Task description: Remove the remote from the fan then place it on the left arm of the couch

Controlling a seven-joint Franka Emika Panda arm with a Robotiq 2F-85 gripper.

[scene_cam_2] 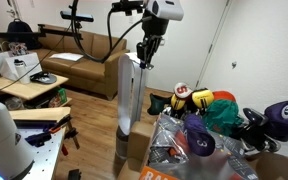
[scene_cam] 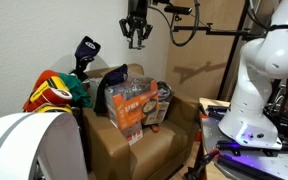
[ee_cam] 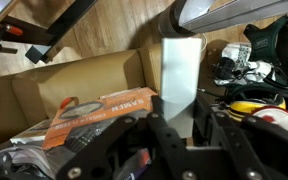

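Note:
My gripper (scene_cam: 136, 42) hangs high above the tan-brown couch (scene_cam: 134, 155), over its back. In the wrist view the gripper (ee_cam: 192, 120) has its fingers close together on a flat white oblong, the remote (ee_cam: 181, 70), which sticks out beyond the fingertips. The remote is too small to make out in both exterior views. The white ring-shaped fan (scene_cam: 24, 145) stands in front of the couch's left side. It shows edge-on as a tall white shape (scene_cam_2: 131, 95) just below the gripper (scene_cam_2: 144, 58). The couch's tan surface (ee_cam: 74, 80) lies under the gripper.
The couch seat is crowded with an orange ramen box (scene_cam: 134, 108), a dark bag (scene_cam: 112, 80) and packets. Red-and-yellow golf club covers and green cloth are beside its left arm. A blue cap (scene_cam: 87, 50) sits behind them. The white robot base (scene_cam: 259, 80) stands at the right.

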